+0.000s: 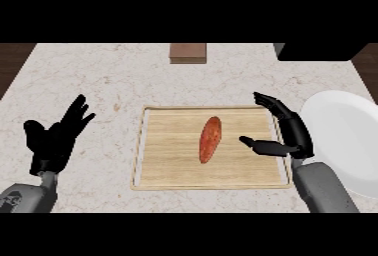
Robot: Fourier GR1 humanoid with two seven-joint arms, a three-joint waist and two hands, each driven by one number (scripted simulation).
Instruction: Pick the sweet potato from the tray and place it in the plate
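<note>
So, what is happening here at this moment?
Nothing is held yet. The sweet potato lies in the middle of the wooden tray on the counter. The right hand is open over the tray's right edge, thumb pointing toward the sweet potato without touching it. The left hand rests open at the left. The white plate waits at the right.

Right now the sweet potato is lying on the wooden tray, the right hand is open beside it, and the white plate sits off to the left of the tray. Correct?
Not quite. The plate is to the right of the tray, not the left; the head view shows it. The rest holds: the sweet potato lies on the tray, and the right hand is open beside it.
</note>
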